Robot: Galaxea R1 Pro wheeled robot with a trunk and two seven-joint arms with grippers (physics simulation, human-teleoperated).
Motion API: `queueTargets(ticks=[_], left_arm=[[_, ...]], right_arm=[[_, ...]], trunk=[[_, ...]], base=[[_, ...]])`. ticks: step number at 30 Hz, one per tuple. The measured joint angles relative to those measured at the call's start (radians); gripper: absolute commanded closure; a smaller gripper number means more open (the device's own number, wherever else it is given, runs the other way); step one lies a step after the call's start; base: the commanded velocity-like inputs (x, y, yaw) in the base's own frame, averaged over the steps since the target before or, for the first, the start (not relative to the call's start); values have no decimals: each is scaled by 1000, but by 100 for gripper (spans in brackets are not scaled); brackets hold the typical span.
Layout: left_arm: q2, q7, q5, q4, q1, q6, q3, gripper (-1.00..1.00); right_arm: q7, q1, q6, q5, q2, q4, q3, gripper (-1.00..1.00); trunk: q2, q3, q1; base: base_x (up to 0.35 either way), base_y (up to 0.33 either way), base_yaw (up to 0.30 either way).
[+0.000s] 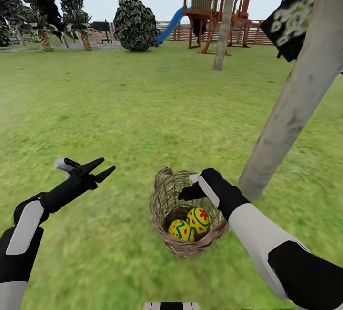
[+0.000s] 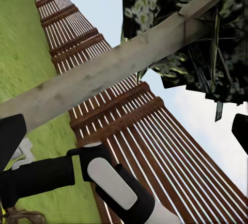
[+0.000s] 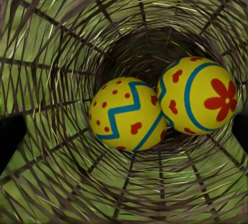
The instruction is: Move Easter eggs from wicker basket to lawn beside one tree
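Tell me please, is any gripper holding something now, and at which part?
The left gripper is open and holds nothing. The right gripper reaches into the wicker basket; it is open and holds nothing.

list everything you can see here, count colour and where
Easter eggs: two visible, yellow with blue bands and red marks, touching at the bottom of the wicker basket
wicker basket: one, brown, on the lawn near the tree
tree: one, pale grey trunk, dark speckled foliage, right of the basket
second tree trunk: one, pale grey, farther back by the playset
lawn: mottled green, all around
playset: one, reddish-brown wood with blue slide, far end
fence: brown slats, along the garden edge
palms: two, scaly brown trunks, far left
bush: one, dark speckled, far centre
left end effector: black, open, above the grass
right end effector: black, at the basket's mouth
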Motion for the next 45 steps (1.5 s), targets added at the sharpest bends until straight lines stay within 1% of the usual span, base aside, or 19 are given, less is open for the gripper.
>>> queueTargets(ticks=[3,8,14,16,23,26,28,30,33,36,40,45], left_arm=[[0,0,0,4,0,0,1,-100],[1,-1,1,34,0,1,1,-100],[1,-1,1,38,0,0,2,-100],[1,-1,1,39,0,0,2,-100],[1,-1,1,37,0,0,2,-100],[1,-1,0,37,0,0,0,-100],[1,-1,0,38,0,0,0,-100],[1,-1,0,39,0,0,0,-100],[1,0,1,39,0,0,0,-100],[1,-1,1,38,0,0,0,-100],[1,-2,2,37,0,0,0,-100],[0,-1,1,38,0,0,0,-100]], right_arm=[[0,0,0,0,-3,1,-1,-100],[-1,0,0,1,-6,1,-2,-100],[-3,0,0,1,-6,0,-3,-100],[-18,2,0,4,-7,0,-3,-100],[-147,9,0,11,-5,-2,-24,-100],[-162,9,0,9,-6,5,-25,-100],[-163,9,0,8,-7,10,-25,-100],[-181,10,0,7,-7,13,-26,-100],[-197,10,0,6,-5,14,-25,-100],[-198,10,-5,6,-6,14,-25,-100],[-197,13,-65,2,-6,25,-26,-100],[-196,14,-94,1,-6,72,-26,-100]], trunk=[[0,2,0],[0,6,0],[0,12,0],[0,14,0],[0,20,0],[0,23,0],[0,25,0],[0,26,0],[0,27,0],[0,27,0],[0,27,0],[0,27,0]], base=[[0,332,-274],[15,332,-274],[101,332,-274],[126,332,-274],[137,328,-274],[200,266,-274],[111,123,-274],[25,27,-244],[7,7,-76],[47,47,-17],[70,56,-3],[8,6,0]])
